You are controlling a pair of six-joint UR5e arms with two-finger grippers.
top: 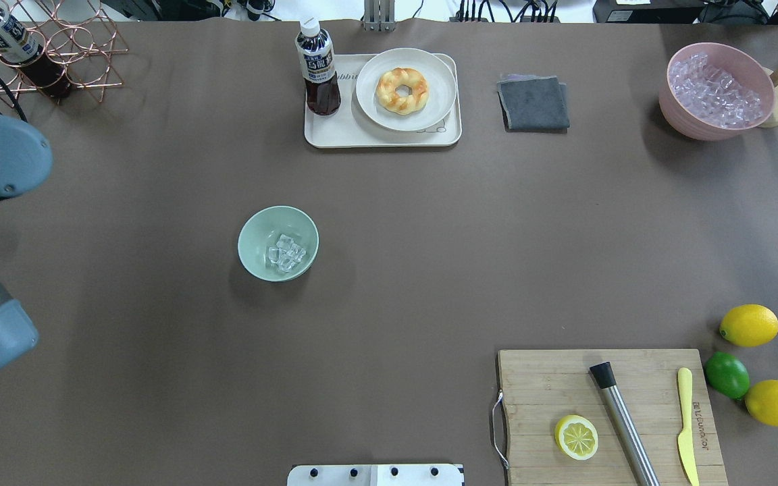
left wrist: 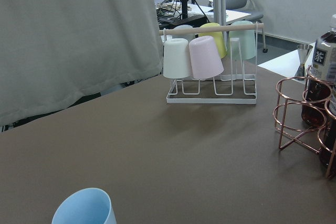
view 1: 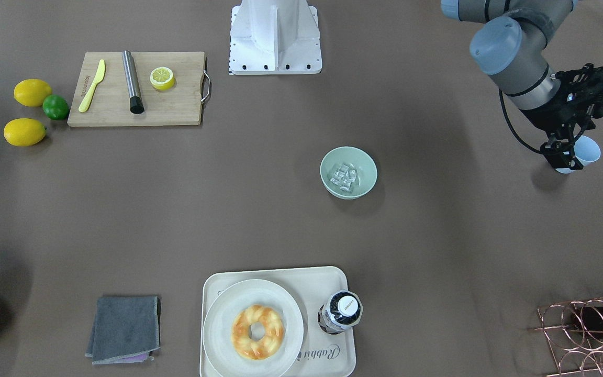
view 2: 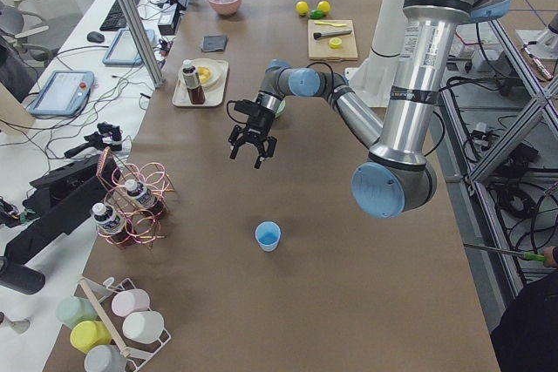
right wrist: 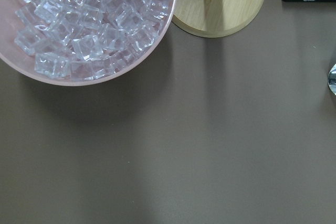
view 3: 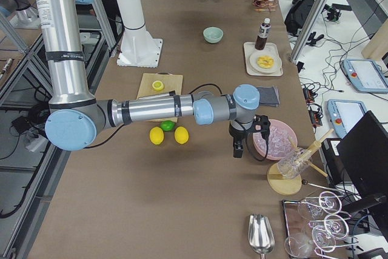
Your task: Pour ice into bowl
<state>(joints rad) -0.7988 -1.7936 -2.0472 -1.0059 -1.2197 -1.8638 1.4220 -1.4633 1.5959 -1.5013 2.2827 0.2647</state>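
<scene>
While the mint-green bowl (view 1: 367, 166) sits a little right of the table's middle in the front-facing view, the ice (view 1: 344, 175) lies heaped on its bottom. Well apart, at the right edge, the left gripper (view 1: 562, 157) points down and overlaps a light blue cup (view 1: 589, 151) in the picture.

From overhead, the bowl with its ice stands left of centre. Only the left arm's grey and blue joints show at the left edge. At the far right a pink tub (top: 683, 118) holds piled cubes (top: 716, 91).

Seen from the table's left end, the left gripper hangs above the table with its jaws spread and nothing between them. The cup stands upright on its own, nearer the camera and apart from the fingers.

Seen from the right end, the right gripper (view 3: 238, 150) points down just beside the pink tub. Whether its jaws are spread or pressed together I cannot tell. The bowl is far up the table, and the cup farther.

On the left wrist camera the cup's rim fills the lower left corner. Beyond it is a white wire cup rack (left wrist: 211, 90), and a copper wire rack (left wrist: 294, 114) is at the right.

On the right wrist camera the tub and its cubes take the upper left, with a round wooden base (right wrist: 220, 9) just beside them.
</scene>
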